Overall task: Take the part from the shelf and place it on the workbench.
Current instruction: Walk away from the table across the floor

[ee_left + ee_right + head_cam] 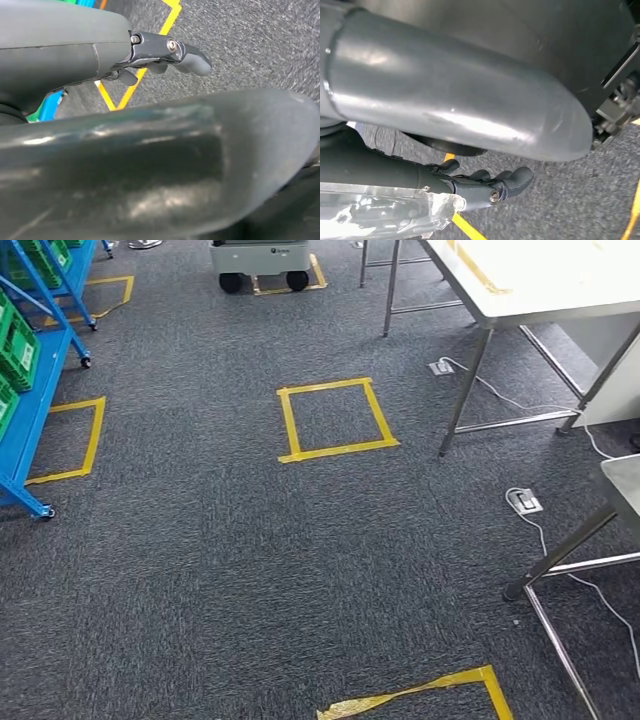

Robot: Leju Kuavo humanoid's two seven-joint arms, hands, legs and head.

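The grey carpet floor is spreading across the head view. The white table is standing at the far right on thin metal legs. The blue shelf is running along the left edge, well apart from the table, and is carrying green bins. A yellow tape square is lying on the carpet between them.

The left robot hand is hanging over the carpet with its fingers close together and slightly curled, carrying nothing. The right robot hand is pointing its fingers loosely forward, and a clear crinkled piece is lying right against it. I am taking this to be clear film or tape stuck on the hand, not the part.

Such a piece is looking light, thin and slippery, so it is likely calling for a hold across its stiffer middle, not the loose edge.
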